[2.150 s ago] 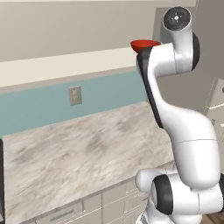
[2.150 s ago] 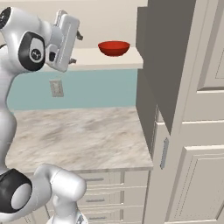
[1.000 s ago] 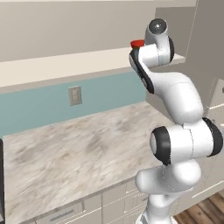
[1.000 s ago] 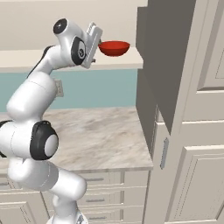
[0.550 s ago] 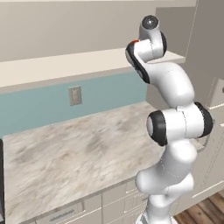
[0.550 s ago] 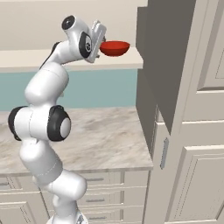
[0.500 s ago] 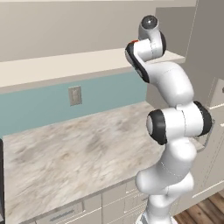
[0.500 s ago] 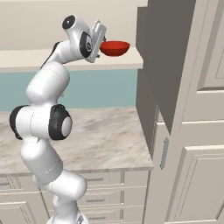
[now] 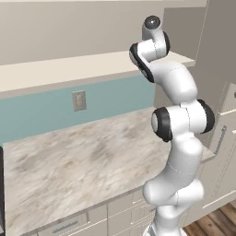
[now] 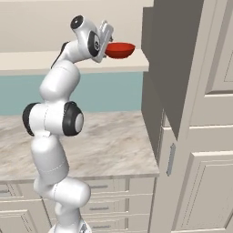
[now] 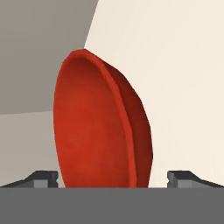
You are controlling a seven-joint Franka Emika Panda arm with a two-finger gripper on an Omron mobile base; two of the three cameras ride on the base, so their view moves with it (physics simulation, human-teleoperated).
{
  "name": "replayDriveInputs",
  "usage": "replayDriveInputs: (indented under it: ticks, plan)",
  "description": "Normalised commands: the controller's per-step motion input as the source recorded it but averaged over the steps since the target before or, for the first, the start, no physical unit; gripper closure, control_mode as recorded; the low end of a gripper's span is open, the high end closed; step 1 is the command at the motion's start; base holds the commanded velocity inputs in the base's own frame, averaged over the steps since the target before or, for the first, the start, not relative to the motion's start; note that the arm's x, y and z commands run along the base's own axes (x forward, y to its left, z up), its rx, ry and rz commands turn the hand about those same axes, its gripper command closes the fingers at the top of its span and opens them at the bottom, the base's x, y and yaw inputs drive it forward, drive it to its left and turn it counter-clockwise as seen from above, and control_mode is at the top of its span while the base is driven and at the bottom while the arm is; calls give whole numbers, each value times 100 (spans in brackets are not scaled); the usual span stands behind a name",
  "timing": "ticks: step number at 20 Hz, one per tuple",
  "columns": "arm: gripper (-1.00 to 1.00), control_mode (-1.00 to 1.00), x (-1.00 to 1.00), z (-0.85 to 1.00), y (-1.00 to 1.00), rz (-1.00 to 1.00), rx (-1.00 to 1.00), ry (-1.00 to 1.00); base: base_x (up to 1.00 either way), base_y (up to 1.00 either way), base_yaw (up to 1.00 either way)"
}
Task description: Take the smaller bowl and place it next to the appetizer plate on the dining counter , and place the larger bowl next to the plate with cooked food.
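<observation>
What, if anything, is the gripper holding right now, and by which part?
Nothing yet: the gripper is open, its fingertips either side of the smaller bowl near its rim.

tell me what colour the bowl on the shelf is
Plain glossy red bowl, best in the hand view.

glossy red bowl (image 10: pixel 120 49), marbled stone counter (image 9: pixel 83 161)

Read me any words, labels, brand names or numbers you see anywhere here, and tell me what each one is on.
There is no readable text in these pictures.
The smaller bowl is plain red, with no label or mark.
The wall plate on the blue backsplash is blank.
The marbled counter, the cabinet doors and the white arm carry no writing or logo.
</observation>
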Motion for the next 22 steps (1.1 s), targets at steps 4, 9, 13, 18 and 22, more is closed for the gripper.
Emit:
replayDriveInputs:
  ticks: [4,9,13,18,22]
  plan:
    - [-100,-100,38,-16,-14,0,0,0,0,0,0]
    - [-100,-100,33,-14,-25,0,0,0,0,0,0]
    - [100,-100,39,-17,-22,0,0,0,0,0,0]
    - [100,-100,24,-11,-29,1,0,0,0,0,0]
    - [100,-100,23,-14,-30,1,0,0,0,0,0]
